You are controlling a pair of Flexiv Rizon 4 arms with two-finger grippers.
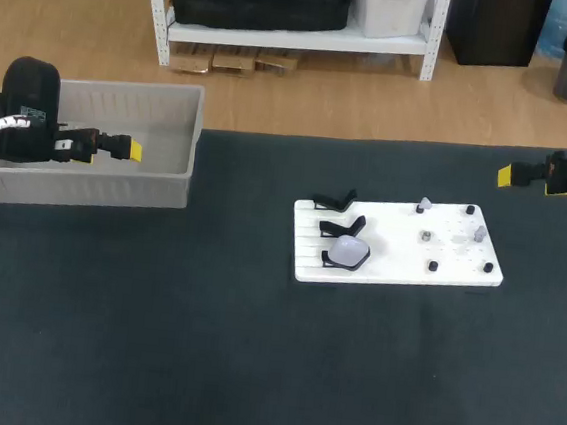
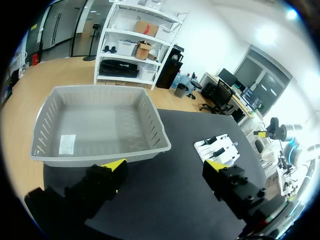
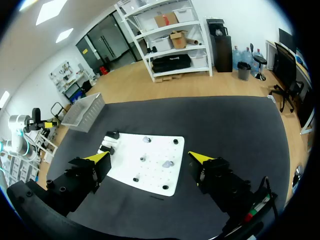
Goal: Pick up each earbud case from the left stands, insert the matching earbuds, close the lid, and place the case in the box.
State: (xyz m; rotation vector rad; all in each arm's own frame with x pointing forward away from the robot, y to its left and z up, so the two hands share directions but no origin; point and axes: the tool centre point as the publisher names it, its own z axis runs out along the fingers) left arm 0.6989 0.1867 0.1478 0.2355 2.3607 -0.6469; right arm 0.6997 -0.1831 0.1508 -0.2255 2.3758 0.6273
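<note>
Head view: the grey box (image 1: 85, 189) is seen at the upper left of the frame, on the dark table (image 1: 200, 345). The left gripper (image 1: 129, 148) is held over the box's near wall, fingers spread wide with nothing between them (confirmed in the left wrist view, where only box and table lie ahead). The right gripper (image 1: 508, 176) is seen at the upper right edge, above the table and well apart from the white board (image 1: 398, 271); its fingers are likewise parted and empty. The board lies right of centre. Three black stands (image 1: 336, 199) are set along its left side, one behind the other. One pale earbud case (image 1: 348, 250) is seated on the frontmost stand, lid down; the two stands behind it carry nothing. Small dark pegs (image 1: 433, 266) and two pale pieces (image 1: 479, 233) are noted on the board's right half, too small to be identified.
</note>
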